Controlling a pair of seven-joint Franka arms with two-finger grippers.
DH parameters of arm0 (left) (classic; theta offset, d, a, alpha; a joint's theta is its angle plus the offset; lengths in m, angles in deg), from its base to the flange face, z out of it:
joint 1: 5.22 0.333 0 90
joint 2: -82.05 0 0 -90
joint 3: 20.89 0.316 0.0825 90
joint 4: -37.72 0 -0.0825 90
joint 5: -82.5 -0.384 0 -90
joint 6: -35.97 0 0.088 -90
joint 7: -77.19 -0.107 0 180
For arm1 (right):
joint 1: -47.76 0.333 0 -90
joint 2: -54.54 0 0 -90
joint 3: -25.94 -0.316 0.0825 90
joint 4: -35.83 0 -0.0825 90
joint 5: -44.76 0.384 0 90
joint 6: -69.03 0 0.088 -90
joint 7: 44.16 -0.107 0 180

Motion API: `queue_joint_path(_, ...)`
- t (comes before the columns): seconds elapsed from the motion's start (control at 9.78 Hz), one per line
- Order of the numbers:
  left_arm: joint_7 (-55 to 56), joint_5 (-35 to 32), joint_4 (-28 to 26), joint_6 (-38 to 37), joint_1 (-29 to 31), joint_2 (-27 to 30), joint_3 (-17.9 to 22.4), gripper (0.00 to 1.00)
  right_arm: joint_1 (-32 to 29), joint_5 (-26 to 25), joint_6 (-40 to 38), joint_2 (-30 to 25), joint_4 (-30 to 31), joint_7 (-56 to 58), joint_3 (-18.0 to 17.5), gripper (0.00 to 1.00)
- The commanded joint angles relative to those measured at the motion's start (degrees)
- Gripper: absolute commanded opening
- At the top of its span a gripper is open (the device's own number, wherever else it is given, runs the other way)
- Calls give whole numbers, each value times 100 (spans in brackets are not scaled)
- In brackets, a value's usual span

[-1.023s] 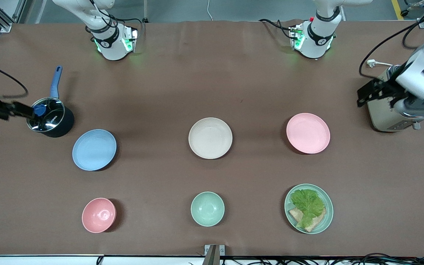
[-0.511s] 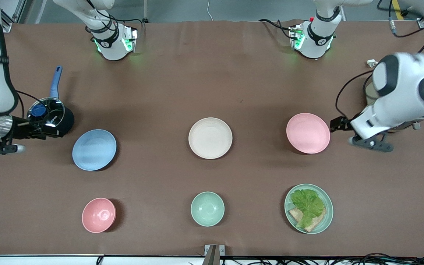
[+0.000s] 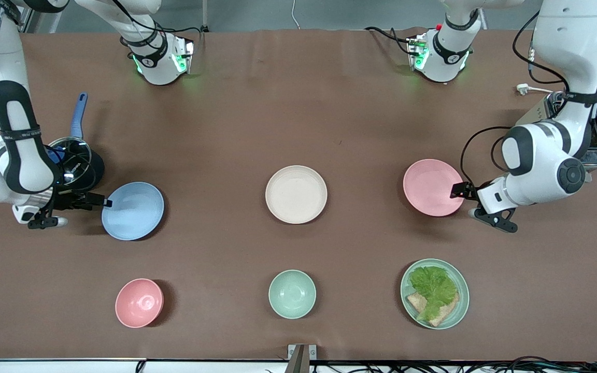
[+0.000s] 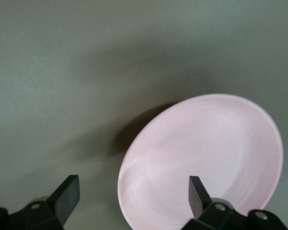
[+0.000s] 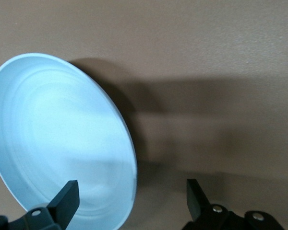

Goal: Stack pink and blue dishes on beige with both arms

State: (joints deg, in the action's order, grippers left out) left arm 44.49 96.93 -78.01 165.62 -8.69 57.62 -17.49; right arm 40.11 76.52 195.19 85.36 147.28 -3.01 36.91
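Observation:
The pale blue plate (image 3: 133, 211) lies toward the right arm's end of the table, and the pink plate (image 3: 432, 186) toward the left arm's end. Between them sits the beige plate (image 3: 296, 194), with nothing on it. My right gripper (image 3: 102, 202) is low at the blue plate's outer rim. It is open, with one finger over the blue plate (image 5: 57, 139) and the other outside the rim. My left gripper (image 3: 459, 191) is open in the same way, straddling the rim of the pink plate (image 4: 206, 158). Neither gripper holds anything.
A black pot with a glass lid and blue handle (image 3: 73, 166) stands close beside the right arm. A toaster (image 3: 596, 140) is under the left arm. Nearer the camera are a pink bowl (image 3: 139, 302), a mint bowl (image 3: 292, 293) and a mint plate with lettuce and bread (image 3: 435, 293).
Both arms have swung in from the table's ends and come down, the right gripper to the blue plate's rim and the left gripper to the pink plate's rim. The plates have not moved.

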Motion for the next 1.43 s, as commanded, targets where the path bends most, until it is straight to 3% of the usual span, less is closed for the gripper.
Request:
queue_joint_path(0.0,-184,122,-37,96,13,-421,19,92,0,469,-47,73,43,506,2,83)
queue_joint_path(0.1,-184,374,-46,96,5,-544,19,86,0,506,-38,73,113,560,2,72)
queue_joint_path(0.2,-184,472,-107,96,5,-554,19,66,0,524,-21,82,139,569,2,61)
queue_joint_path(0.31,-201,473,-116,78,5,-537,28,27,0,541,-21,108,140,569,-7,50)
queue_joint_path(0.41,-323,473,-107,44,13,-546,28,3,9,542,-38,134,140,560,-7,34)
queue_joint_path(0.51,-385,473,-107,43,13,-554,28,0,0,542,-64,135,122,499,-7,6)
queue_joint_path(0.61,-395,473,-90,43,13,-537,28,0,0,550,-91,135,87,464,-7,1)
queue_joint_path(0.82,-412,456,-3,-192,197,-293,28,0,0,542,-370,65,-61,35,11,1)
queue_joint_path(1.12,-299,464,341,-1265,198,347,-59,0,-8,175,-1870,-76,-1008,-781,159,1)
queue_joint_path(1.33,372,482,244,-1363,198,666,-794,0,0,-143,-2950,-173,-1807,-1807,143,1)
